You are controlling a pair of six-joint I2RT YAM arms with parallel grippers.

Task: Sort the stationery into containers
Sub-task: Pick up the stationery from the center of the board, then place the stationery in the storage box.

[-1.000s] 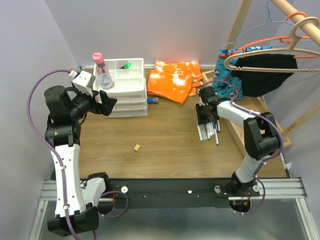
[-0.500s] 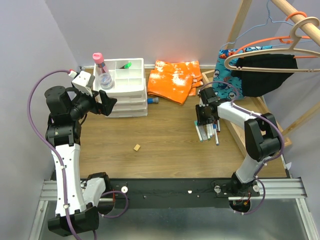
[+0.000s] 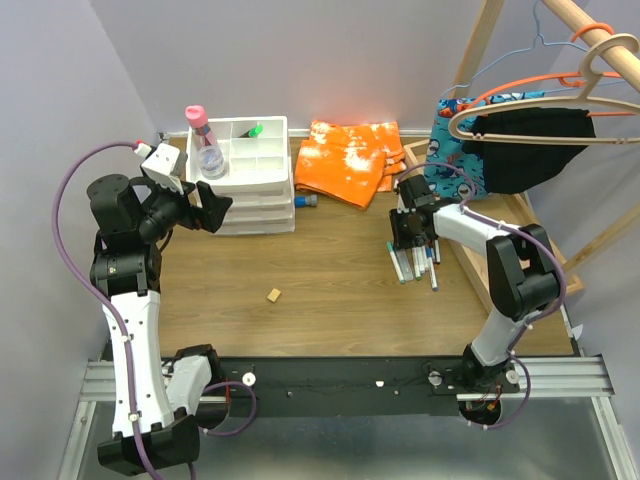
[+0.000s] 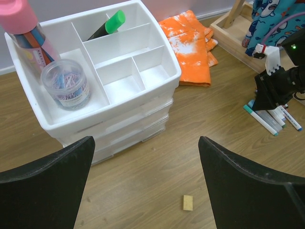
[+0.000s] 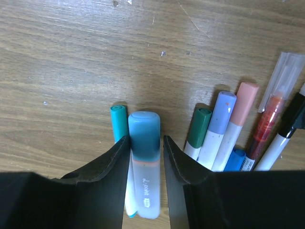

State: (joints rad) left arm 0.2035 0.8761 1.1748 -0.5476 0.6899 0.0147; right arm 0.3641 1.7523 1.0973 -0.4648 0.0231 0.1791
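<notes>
Your right gripper (image 5: 146, 139) is closing on a highlighter (image 5: 144, 167), with one finger at each long side of its teal cap. It appears to lie flat on the worktop near the right edge, at the left end of a row of pens (image 5: 224, 129). A slim teal pen (image 5: 119, 119) touches it and sits partly under the left finger.

The highlighter's long axis runs straight out from the wrist, cap pointing away, so the jaws close across its width, which is the grip you want. Watch the slim teal pen: I judge it may drag along on the lift.

The row sits just beside the wooden tray (image 4: 233, 40). The drawer unit (image 4: 124, 121) stands at the far left corner, well apart, so the carry goes left and slightly away across the worktop. Your left gripper (image 4: 146, 143) hangs spread wide, holding nothing, just in front of the unit. It is nearer the unit, but only the right arm is at the pens.
</notes>
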